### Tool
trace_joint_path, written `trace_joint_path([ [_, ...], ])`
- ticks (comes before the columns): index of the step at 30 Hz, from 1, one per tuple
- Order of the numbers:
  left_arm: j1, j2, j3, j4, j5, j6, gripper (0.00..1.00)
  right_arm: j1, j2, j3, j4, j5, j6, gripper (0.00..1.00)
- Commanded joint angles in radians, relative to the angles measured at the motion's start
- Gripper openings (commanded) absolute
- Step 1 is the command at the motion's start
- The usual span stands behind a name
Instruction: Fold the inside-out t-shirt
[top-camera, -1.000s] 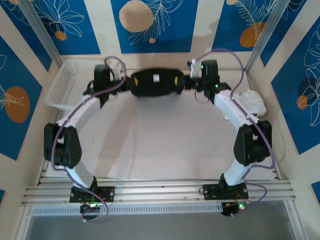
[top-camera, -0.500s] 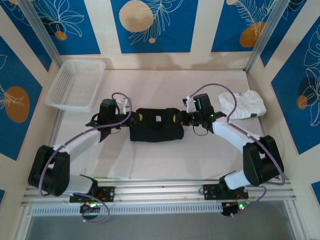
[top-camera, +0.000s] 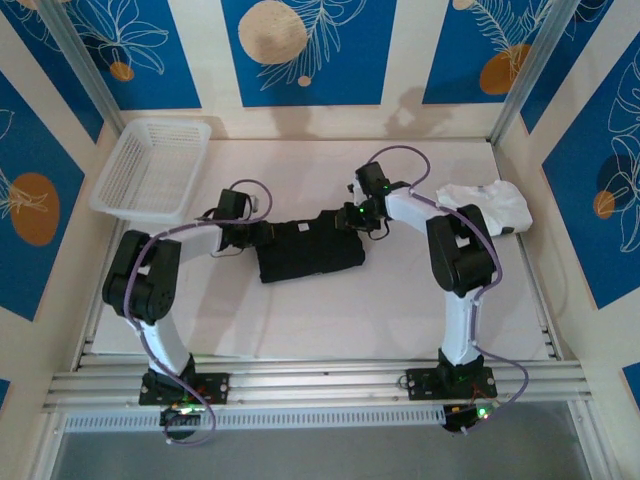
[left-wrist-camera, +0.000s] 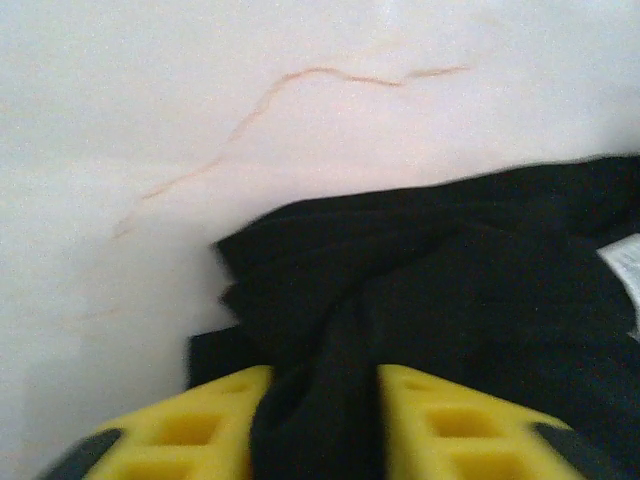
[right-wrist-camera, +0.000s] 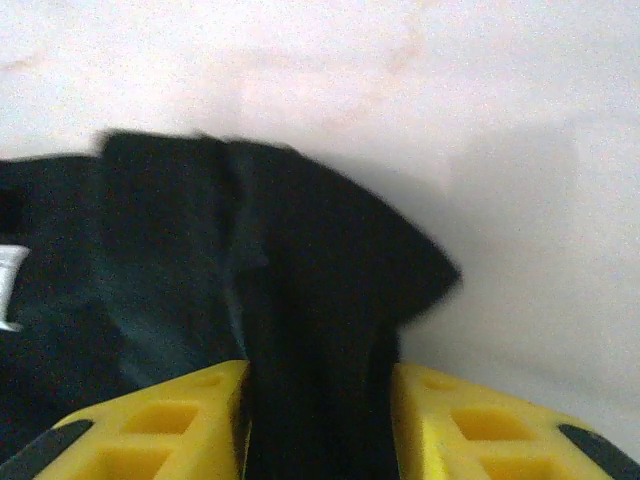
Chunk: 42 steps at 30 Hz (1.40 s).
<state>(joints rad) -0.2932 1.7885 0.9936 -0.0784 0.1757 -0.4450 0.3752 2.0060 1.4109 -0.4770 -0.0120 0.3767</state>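
The inside-out t-shirt (top-camera: 310, 248) lies on the table as a compact black folded bundle in the middle. My left gripper (top-camera: 262, 232) is low at its left edge and my right gripper (top-camera: 340, 218) at its upper right corner. In the left wrist view a ridge of the black t-shirt (left-wrist-camera: 420, 290) runs between the parted yellow fingers (left-wrist-camera: 210, 415) of the left gripper (left-wrist-camera: 325, 410). In the right wrist view a fold of the t-shirt (right-wrist-camera: 300, 250) likewise sits between the parted fingers (right-wrist-camera: 470, 425) of the right gripper (right-wrist-camera: 318, 410). Both grippers look open around loose cloth.
A white mesh basket (top-camera: 150, 165) stands at the back left. A smaller white folded garment (top-camera: 485, 205) lies at the right, beside the right arm. Blue-patterned walls and metal posts enclose the table (top-camera: 320, 310).
The arms brought the shirt down from the back onto the table, both grippers moving toward the front. The bundle is about as wide as before, and both sets of jaws have parted.
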Motion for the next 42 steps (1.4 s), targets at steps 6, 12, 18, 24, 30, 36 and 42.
trace_joint_path([
  [6, 0.011, -0.135, -0.077, -0.088, -0.032, -0.005, 0.61, -0.022, -0.159, -0.129, -0.070, -0.098, -0.013, 0.75],
  [12, 0.009, -0.094, -0.141, 0.005, 0.109, -0.057, 0.61, -0.009, -0.041, -0.088, -0.046, -0.195, 0.021, 0.79],
  [18, 0.009, -0.033, -0.164, 0.037, 0.129, -0.074, 0.31, 0.018, 0.032, -0.043, -0.052, -0.263, 0.043, 0.74],
  [24, 0.009, -0.015, -0.177, 0.060, 0.149, -0.081, 0.16, 0.030, 0.078, -0.015, -0.013, -0.336, 0.091, 0.43],
  [30, 0.014, -0.045, -0.166, 0.044, 0.134, -0.084, 0.24, -0.015, 0.003, -0.033, 0.024, -0.336, 0.038, 0.08],
  [36, 0.022, -0.193, -0.161, -0.036, 0.076, -0.095, 0.59, -0.088, -0.213, -0.069, -0.130, -0.206, -0.208, 0.03],
  [42, 0.020, -0.342, -0.151, -0.098, 0.137, -0.118, 0.65, -0.187, -0.334, 0.009, -0.384, 0.181, -0.426, 0.03],
])
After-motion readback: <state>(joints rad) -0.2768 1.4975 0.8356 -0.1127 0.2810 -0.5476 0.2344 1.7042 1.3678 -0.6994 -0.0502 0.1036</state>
